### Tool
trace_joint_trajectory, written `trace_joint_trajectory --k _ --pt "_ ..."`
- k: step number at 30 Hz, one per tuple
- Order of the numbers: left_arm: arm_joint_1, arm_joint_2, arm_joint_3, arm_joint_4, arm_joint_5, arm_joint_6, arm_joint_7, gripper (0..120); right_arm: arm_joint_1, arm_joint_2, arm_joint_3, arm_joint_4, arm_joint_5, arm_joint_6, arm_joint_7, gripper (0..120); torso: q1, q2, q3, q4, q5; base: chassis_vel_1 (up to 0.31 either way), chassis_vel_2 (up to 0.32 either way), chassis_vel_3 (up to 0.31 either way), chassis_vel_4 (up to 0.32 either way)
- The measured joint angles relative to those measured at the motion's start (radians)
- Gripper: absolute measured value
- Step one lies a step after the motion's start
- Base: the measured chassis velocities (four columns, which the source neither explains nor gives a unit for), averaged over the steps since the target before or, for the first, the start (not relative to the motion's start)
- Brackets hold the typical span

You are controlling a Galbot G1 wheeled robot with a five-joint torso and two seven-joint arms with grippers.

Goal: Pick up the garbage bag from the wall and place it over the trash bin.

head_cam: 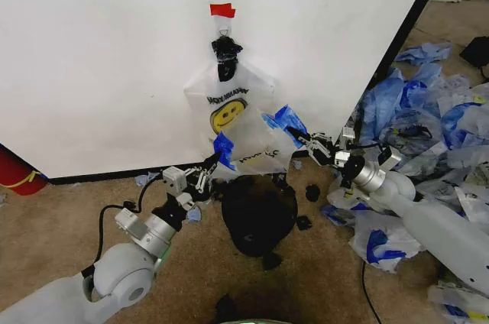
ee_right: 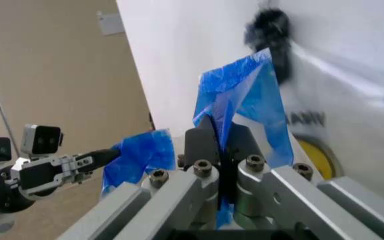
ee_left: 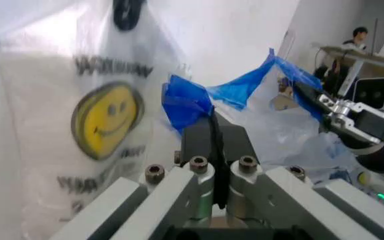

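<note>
The garbage bag (head_cam: 229, 114), white with a yellow smiley face, hangs from a black hook on the wall (head_cam: 114, 56) under a piece of red tape. Its two blue handle loops are pulled outward toward me. My left gripper (head_cam: 215, 160) is shut on the left blue handle (ee_left: 186, 102). My right gripper (head_cam: 299, 137) is shut on the right blue handle (ee_right: 242, 95). The black mesh trash bin (head_cam: 258, 215) stands on the carpet right below the bag's open mouth, between my two arms.
A heap of blue and white plastic bags (head_cam: 428, 110) covers the floor at the right. A red cylinder (head_cam: 14, 171) stands at the wall's left base. Small black scraps (head_cam: 313, 192) lie around the bin.
</note>
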Motion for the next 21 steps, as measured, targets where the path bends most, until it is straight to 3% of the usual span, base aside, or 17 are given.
trace_joint_trajectory --k 8,13,21 --pt "0.019 0.053 -0.104 -0.140 -0.057 0.012 -0.029 0 0.009 -0.061 0.048 0.114 0.054 -0.009 0.031 0 0.000 0.000 0.000 0.0001 0.0000 0.000 0.000 0.000 0.000" --pt "0.053 0.091 -0.158 -0.245 -0.086 0.024 -0.065 0 -0.015 -0.133 0.133 0.216 0.107 -0.026 0.042 0 0.000 0.000 0.000 0.0000 -0.0002 0.000 0.000 0.000 0.000" --pt "0.084 0.147 -0.252 -0.285 -0.147 0.053 -0.100 0 -0.122 -0.216 0.257 0.354 0.149 -0.039 0.057 0 0.000 0.000 0.000 0.0000 0.0000 0.000 0.000 0.000 0.000"
